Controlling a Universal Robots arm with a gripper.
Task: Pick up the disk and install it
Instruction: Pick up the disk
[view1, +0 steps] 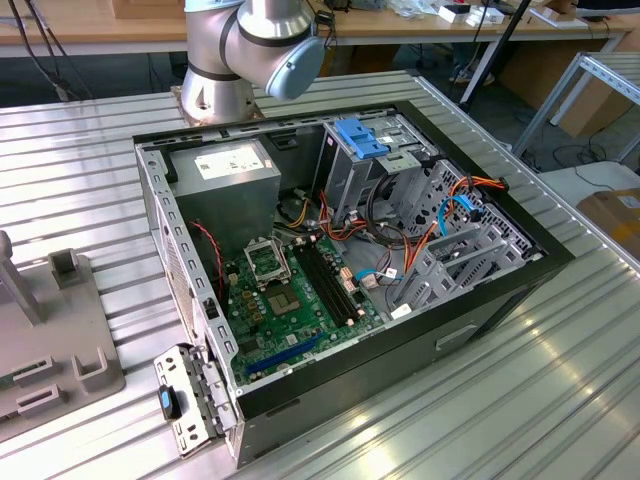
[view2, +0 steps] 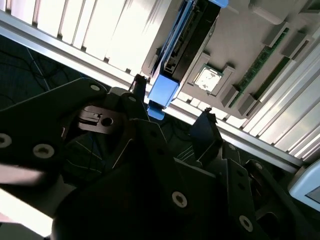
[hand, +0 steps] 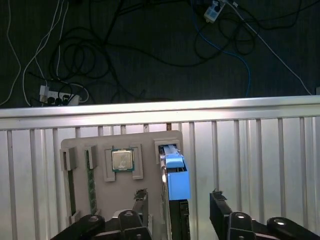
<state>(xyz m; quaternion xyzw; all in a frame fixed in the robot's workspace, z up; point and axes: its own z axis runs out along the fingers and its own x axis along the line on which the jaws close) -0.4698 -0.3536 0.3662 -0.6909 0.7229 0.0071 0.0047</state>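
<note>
The disk (hand: 176, 176) stands on edge in a slot of a grey fixture plate (hand: 150, 150), its bright blue carrier end facing the camera. In the second wrist view the same disk (view2: 166, 90) shows its blue end and dark body. My gripper (hand: 179, 201) is open, with one dark finger (hand: 141, 200) on each side of the disk and a gap to it on both sides. The gripper (view2: 171, 104) stands the same way in the second wrist view, just short of the blue end.
The fixture plate also holds a processor chip (hand: 122, 160) and a memory stick (hand: 91, 185). The open computer case (view1: 500, 300) lies on the ribbed metal table, with a blue-topped drive cage (view1: 365, 135), a power-supply box (view1: 225, 165) and a motherboard (view1: 300, 295). Cables (hand: 100, 55) lie on the floor beyond the table edge.
</note>
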